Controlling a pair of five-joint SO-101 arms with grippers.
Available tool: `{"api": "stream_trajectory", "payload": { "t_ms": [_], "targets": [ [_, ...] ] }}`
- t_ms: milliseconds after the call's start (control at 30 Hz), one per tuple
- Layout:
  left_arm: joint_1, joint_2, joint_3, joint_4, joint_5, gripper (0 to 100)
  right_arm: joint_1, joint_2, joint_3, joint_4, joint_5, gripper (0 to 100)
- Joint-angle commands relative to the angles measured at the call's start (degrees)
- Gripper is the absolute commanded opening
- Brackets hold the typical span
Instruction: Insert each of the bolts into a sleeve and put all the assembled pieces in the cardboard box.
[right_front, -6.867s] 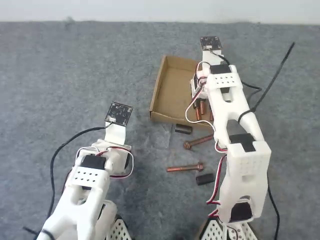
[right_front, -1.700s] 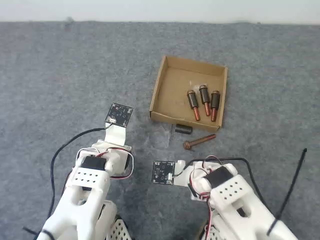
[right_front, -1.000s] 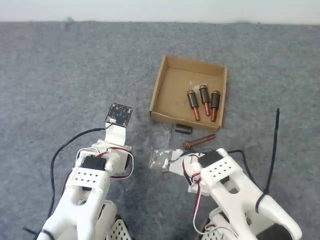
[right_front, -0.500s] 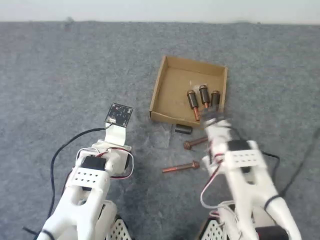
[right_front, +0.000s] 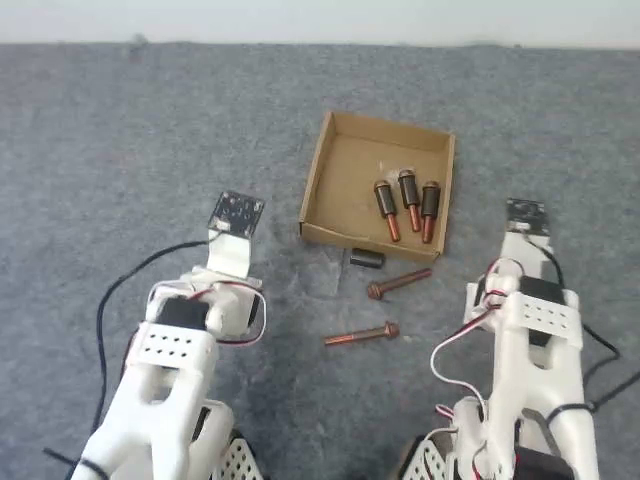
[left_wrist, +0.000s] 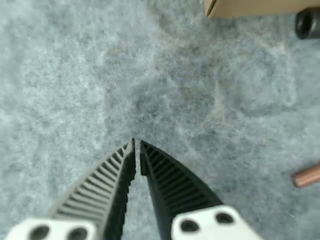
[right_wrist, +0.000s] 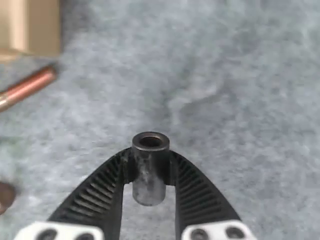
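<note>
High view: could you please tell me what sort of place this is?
Probably a robotics test bench: a white left arm and right arm at a grey felt-covered table, with a box and loose bolts set out before them.

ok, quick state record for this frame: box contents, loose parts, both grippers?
cardboard box: open top, on grey carpet
assembled pieces: three, side by side inside the box
near bolt: loose on the carpet, closer to the arms
far bolt: loose, closer to the box's front wall
loose sleeve: on the carpet just outside the front wall
left gripper: shut, empty, over bare carpet
right gripper: shut on held sleeve, bore facing the wrist camera
</note>
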Motion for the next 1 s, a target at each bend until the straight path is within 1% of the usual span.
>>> {"api": "stream_trajectory", "payload": {
  "t_ms": [0,200,300,433,600,733,967],
  "targets": [
    [6.42,-0.70,-7.69,5.10,-0.44,1,3.03,0.04,-3.87,-0.75,-0.44,0.9],
    [24.88,-0.53,-12.53,6.24,-0.18,1,4.00,1.10,-3.96,-1.80,-0.09,0.9],
    [30.51,-0.26,-14.90,6.95,-0.09,1,5.49,4.35,-5.80,-2.77,-0.09,0.9],
    [32.88,6.42,-16.84,7.38,-0.09,1,7.34,11.91,-10.55,-2.68,-0.18,0.7],
    [32.97,17.23,-17.19,2.02,-0.53,1,7.34,20.26,-16.70,-0.57,-0.18,0.7],
    [34.46,18.11,-17.19,0.97,-0.53,2,8.13,23.25,-18.90,0.57,-0.09,0.7],
    [42.29,18.11,-17.27,2.55,-0.53,2,8.13,22.99,-18.73,0.57,-0.09,0.7]
  ]
}}
